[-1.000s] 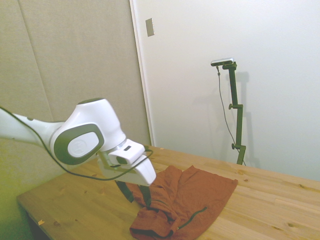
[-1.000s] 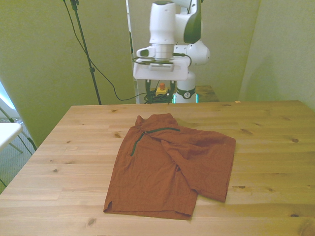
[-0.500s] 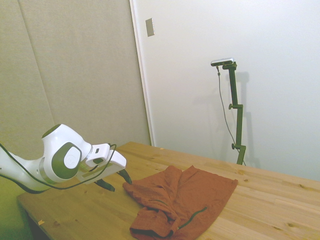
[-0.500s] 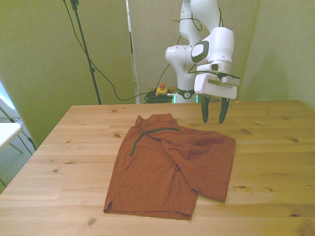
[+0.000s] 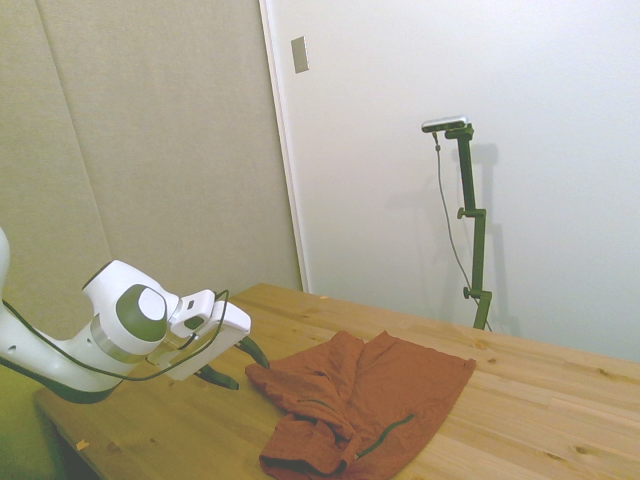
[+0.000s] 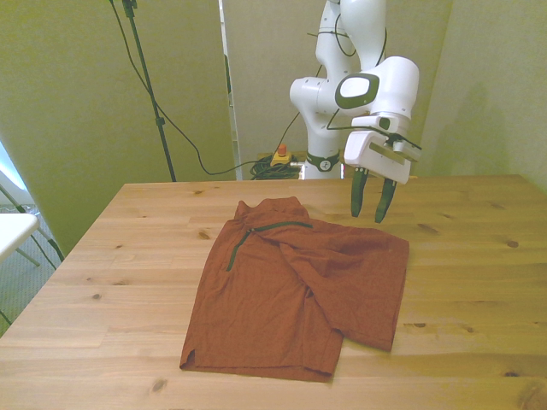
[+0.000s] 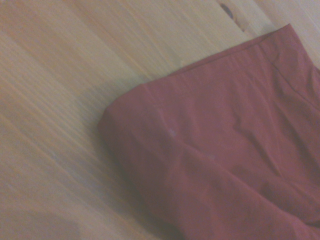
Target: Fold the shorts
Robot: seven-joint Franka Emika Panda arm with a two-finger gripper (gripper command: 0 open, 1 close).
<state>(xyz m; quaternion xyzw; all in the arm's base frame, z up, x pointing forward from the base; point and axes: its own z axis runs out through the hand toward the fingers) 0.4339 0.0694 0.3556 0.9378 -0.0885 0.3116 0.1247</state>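
The rust-red shorts (image 6: 295,282) lie on the wooden table (image 6: 470,282), partly folded, with one leg laid over the other and a dark zipper showing near the waistband. My gripper (image 6: 369,207) hangs open just above the table, beyond the shorts' far corner on the front view's right, with nothing between its fingers. In the side view the shorts (image 5: 365,400) lie to the right of the gripper (image 5: 237,364). A rounded folded corner of the shorts (image 7: 220,150) fills much of the wrist view, lying on bare wood.
Bare table top (image 6: 128,282) surrounds the shorts on all sides. A small white surface (image 6: 13,226) stands beyond the table at the front view's left. Cables and a red-buttoned box (image 6: 279,155) lie behind the table's far edge.
The arm has swung from above the waistband to the far corner on the front view's right and dropped low. In the last half second it only tilted and settled slightly. The shorts have not moved.
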